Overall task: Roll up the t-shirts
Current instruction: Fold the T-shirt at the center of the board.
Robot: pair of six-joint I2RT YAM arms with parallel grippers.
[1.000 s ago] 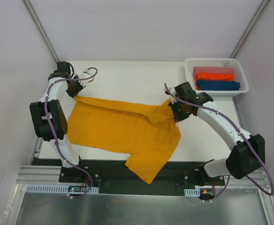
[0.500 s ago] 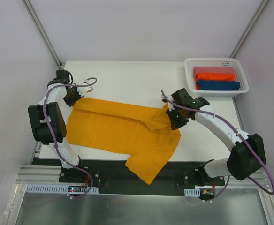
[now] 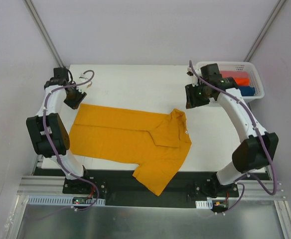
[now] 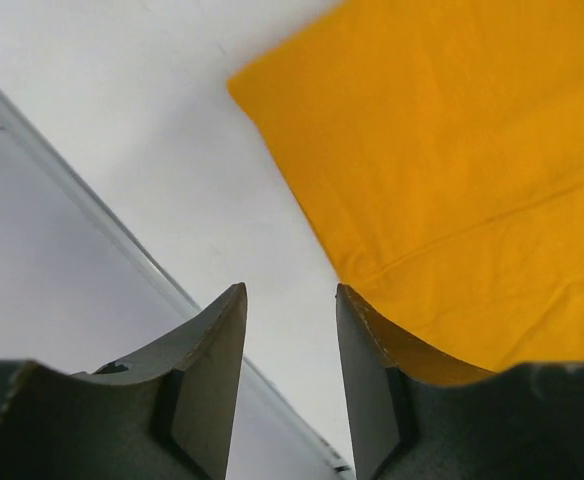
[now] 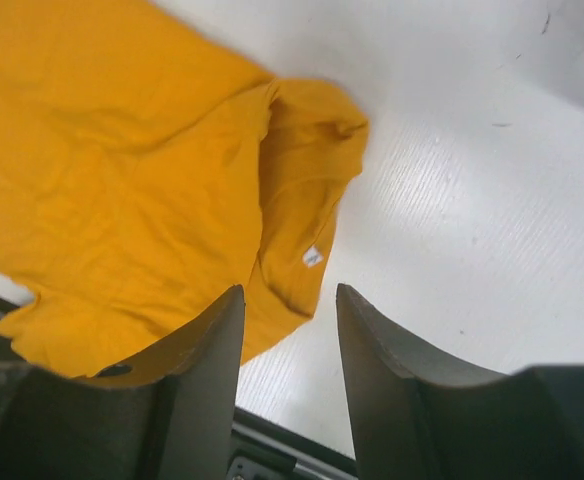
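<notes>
A mustard-orange t-shirt (image 3: 130, 139) lies spread on the white table (image 3: 135, 84), one part hanging over the near edge. Its small white tag (image 5: 313, 257) shows by the collar. My left gripper (image 3: 72, 99) is open and empty, just off the shirt's far left corner (image 4: 247, 85). My right gripper (image 3: 191, 97) is open and empty, raised above the table beyond the shirt's collar (image 5: 307, 150). Red-orange (image 3: 232, 79) and dark blue (image 3: 249, 90) t-shirts lie in the basket.
A white mesh basket (image 3: 252, 94) stands at the far right corner, partly hidden by the right arm. A metal frame rail (image 4: 92, 210) runs along the table's left edge. Grey walls enclose the table.
Both grippers have let go of the shirt. The right gripper rose and moved toward the far right, near the basket. The left moved slightly back. The shirt now lies flatter.
</notes>
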